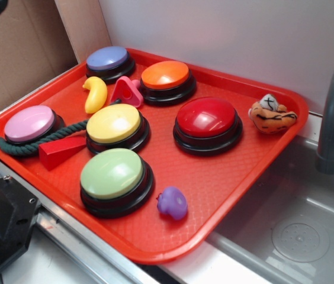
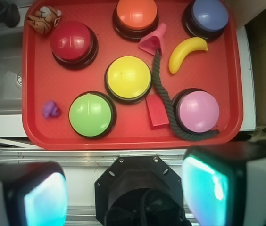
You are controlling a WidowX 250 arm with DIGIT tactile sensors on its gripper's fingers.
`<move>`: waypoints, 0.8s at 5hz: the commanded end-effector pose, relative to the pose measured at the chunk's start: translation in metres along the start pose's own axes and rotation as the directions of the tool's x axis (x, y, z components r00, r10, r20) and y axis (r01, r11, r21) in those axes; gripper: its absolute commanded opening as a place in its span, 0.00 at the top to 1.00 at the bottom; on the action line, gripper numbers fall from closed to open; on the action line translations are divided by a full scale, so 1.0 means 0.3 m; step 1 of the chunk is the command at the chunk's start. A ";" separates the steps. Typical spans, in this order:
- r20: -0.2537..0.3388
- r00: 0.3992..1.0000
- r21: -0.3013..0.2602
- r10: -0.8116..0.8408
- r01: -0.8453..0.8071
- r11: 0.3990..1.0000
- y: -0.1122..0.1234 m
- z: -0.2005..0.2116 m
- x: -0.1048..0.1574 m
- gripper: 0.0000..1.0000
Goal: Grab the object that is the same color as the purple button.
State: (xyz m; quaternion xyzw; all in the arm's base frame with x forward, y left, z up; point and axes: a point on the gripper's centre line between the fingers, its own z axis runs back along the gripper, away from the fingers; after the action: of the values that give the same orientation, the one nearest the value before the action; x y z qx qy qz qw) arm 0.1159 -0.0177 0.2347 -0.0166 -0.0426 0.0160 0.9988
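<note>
A red tray (image 2: pixel 34 94) holds a small purple toy (image 2: pixel 51 109) at its left edge, beside the green button (image 2: pixel 92 114). The periwinkle button (image 2: pixel 210 15) sits far right, partly cut off. The fingers (image 2: pixel 45 200) stand wide apart, blurred, short of the tray.

Shiny plastic all over a pebbled tray.
The red tray (image 2: pixel 34 94) is textured plastic with a faint sheen; ahead of the claw, the purple button (image 2: pixel 210 14) shows a smooth satin dome, while the small purple toy (image 2: pixel 51 109), ahead and off to one side, gleams glossy. The green rope (image 2: pixel 163 94) looks rough and twisted, the tiger toy (image 1: pixel 272 115) soft plush, the sink (image 1: pixel 297 231) dull grey plastic.
</note>
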 end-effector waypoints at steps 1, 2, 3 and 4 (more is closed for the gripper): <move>0.000 1.000 0.000 0.000 0.000 1.000 0.000 0.000 0.000 0.00; -0.003 0.993 0.030 -0.120 0.121 0.992 -0.015 -0.012 0.024 0.00; -0.022 0.931 0.038 -0.364 0.364 0.930 -0.063 -0.058 0.092 0.00; -0.061 0.818 0.032 -0.572 0.575 0.818 -0.116 -0.092 0.117 0.00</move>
State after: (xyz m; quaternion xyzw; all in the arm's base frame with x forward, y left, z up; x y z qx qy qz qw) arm 0.1532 -0.0487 0.2029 0.0204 -0.0050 -0.2857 0.9581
